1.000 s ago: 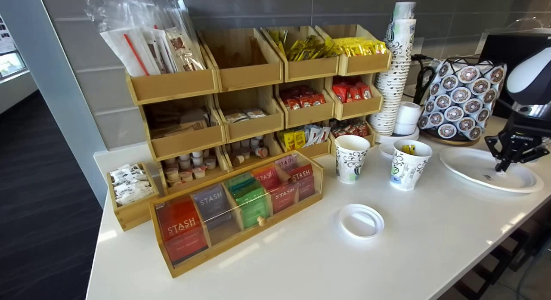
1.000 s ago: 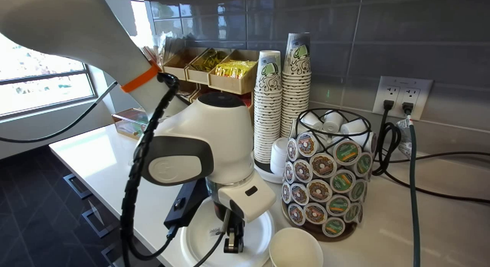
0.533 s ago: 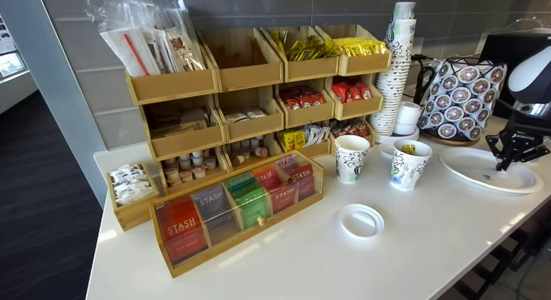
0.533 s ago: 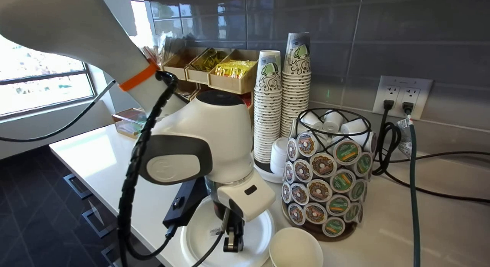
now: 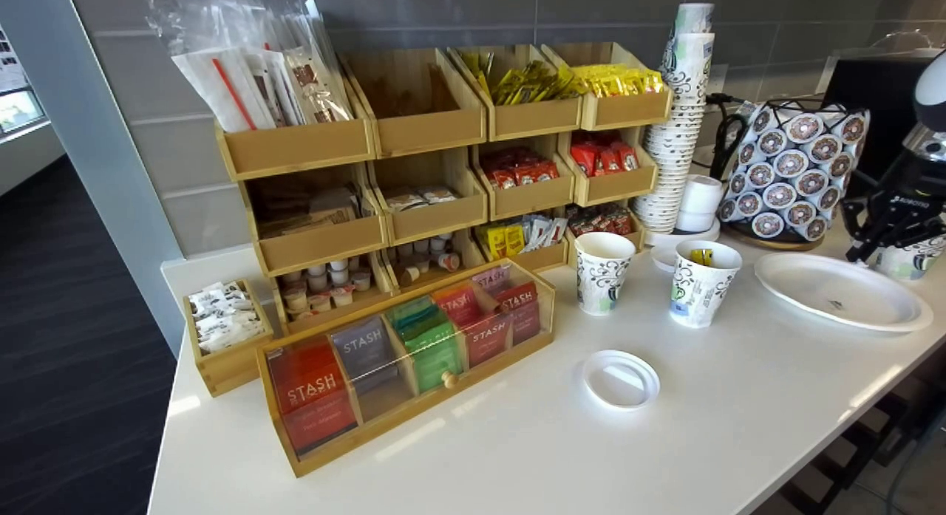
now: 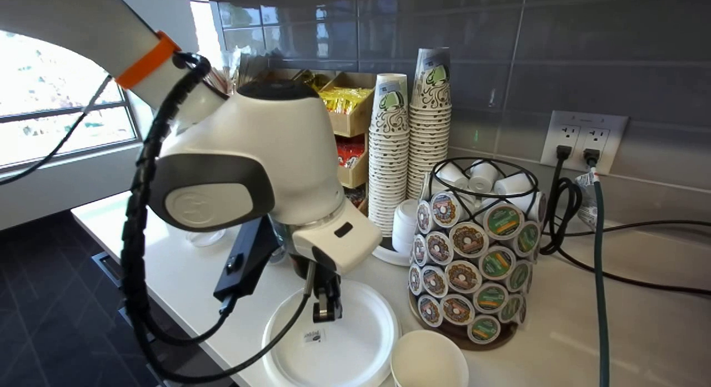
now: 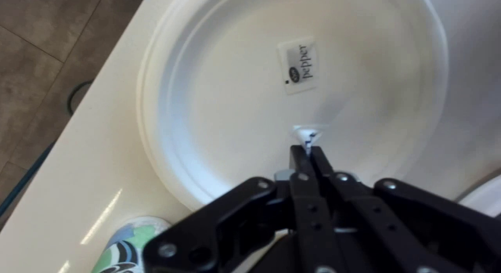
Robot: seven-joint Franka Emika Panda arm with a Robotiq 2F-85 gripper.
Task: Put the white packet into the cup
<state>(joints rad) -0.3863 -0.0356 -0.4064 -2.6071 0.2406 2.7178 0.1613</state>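
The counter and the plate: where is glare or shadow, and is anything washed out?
In the wrist view, bright streaks on the counter and soft shadow on the plate; in an exterior view, glare beside the tea box; in an exterior view, the window partly washed out.

In an exterior view, arm (image 6: 278, 154) slants down across the front edge of the counter (image 6: 583, 342), orange band (image 6: 147, 62) and black cable (image 6: 135, 237) on it. Gripper (image 6: 328, 312) hangs above a white plate (image 6: 361, 348), tip downward; grip unreadable from here. Plate sits near the front edge. On it, toward that edge, a small printed packet (image 6: 315, 336) lies flat. Pale cup (image 6: 429, 358) upright just beside the plate, on the side toward the back edge; contact unclear. Pod rack (image 6: 472, 265) near the back edge. Farther along that edge, two stacks of cups (image 6: 388, 170), rims down; beyond them, wooden bins (image 6: 347, 123), top one holding yellow packets (image 6: 341, 100). Outlet (image 6: 583, 137) above the back edge, two plugs (image 6: 563, 152) in.
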